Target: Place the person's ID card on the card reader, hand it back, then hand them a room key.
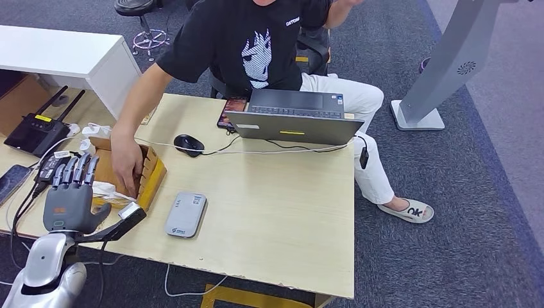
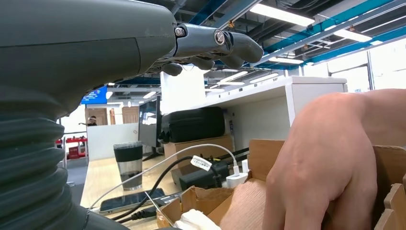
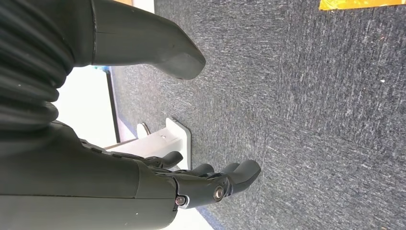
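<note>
Head view: card reader (image 1: 186, 214), a flat grey slab with rounded corners and a small label, lies on the table (image 1: 269, 212) beside the cardboard box (image 1: 153, 172). Person's hand (image 1: 126, 168) reaches into the box. Left hand (image 1: 72, 196) hovers, fingers spread, holding nothing.

Left wrist view: left hand's fingers (image 2: 215, 43) apart over the box.

Right wrist view: right hand (image 3: 158, 158) loose and unclenched above carpet (image 3: 311, 120) (nothing held).

Bright even overhead light; soft shadows on desk (image 1: 269, 212); ceiling strip lights (image 2: 282, 14) glare; near hand blurred.

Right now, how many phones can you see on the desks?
2: one phone at the far left desk edge near the left hand, another phone beside the laptop. More may be hidden.
</note>
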Controlling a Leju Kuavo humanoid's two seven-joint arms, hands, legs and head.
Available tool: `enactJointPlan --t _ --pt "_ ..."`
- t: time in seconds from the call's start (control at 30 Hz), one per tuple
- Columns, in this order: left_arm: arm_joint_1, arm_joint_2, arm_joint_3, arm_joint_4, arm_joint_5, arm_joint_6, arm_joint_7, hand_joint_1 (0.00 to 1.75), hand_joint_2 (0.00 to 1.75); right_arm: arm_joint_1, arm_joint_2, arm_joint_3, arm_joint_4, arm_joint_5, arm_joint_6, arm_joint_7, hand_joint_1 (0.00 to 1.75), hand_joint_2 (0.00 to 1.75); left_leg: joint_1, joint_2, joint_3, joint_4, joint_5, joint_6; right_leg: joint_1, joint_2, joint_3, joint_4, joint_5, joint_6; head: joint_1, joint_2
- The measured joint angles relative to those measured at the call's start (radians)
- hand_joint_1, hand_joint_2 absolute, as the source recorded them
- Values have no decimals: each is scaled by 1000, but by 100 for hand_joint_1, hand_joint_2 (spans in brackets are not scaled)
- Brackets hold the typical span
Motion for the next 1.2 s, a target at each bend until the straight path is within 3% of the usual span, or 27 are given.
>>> enactJointPlan --t 0.3,0.63,0.87,1.0,1.2 --pt "4 22 0 8 4 -79 13 0 175 0 0 0 0 -7 2 0 0 175 0 0 0 0 0 0 0 0 0 0 0 0 0 0" --pt "5 28 0 9 8 -89 14 0 175 0 0 0 0 -8 4 0 0 175 0 0 0 0 0 0 0 0 0 0 0 0 0 0" --pt "4 42 0 61 11 -212 37 0 175 0 2 0 0 -7 23 7 0 175 0 0 0 0 0 0 0 0 0 0 0 0 0 0" --pt "-6 43 0 138 -21 -188 50 0 175 0 2 1 0 -2 28 7 0 175 0 0 0 0 0 0 0 0 0 0 0 0 0 0" --pt "-38 36 0 260 -32 -75 24 0 175 -1 2 1 0 16 27 7 0 175 0 0 0 0 0 0 0 0 0 0 0 0 0 0"
